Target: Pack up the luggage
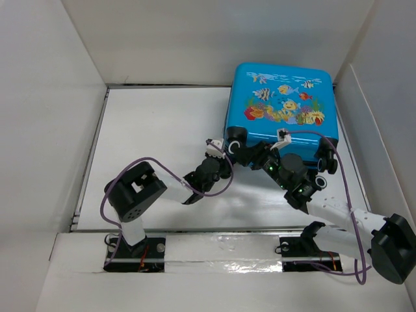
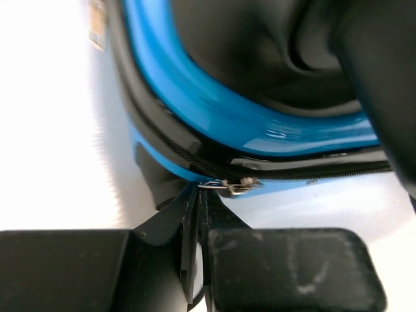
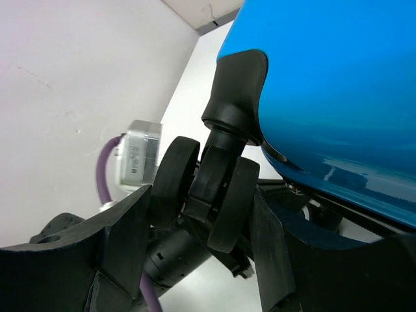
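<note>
Now, left tool (image 2: pixel 198 195) pinching silver zipper pull (image 2: pixel 231 186) of blue fish-print hard-shell suitcase (image 1: pixel 281 97), right tool (image 3: pixel 203 195) clamped around black wheel (image 3: pixel 229 209).

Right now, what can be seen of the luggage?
The luggage is a glossy bright blue hard shell with rounded corners, fish and coral printed on its lid, black zip trim and black wheels. It lies flat, lid up, at the table's far right, wheels toward the arms. The left gripper is shut on its metal zip pull. The right gripper clasps one twin wheel.
</note>
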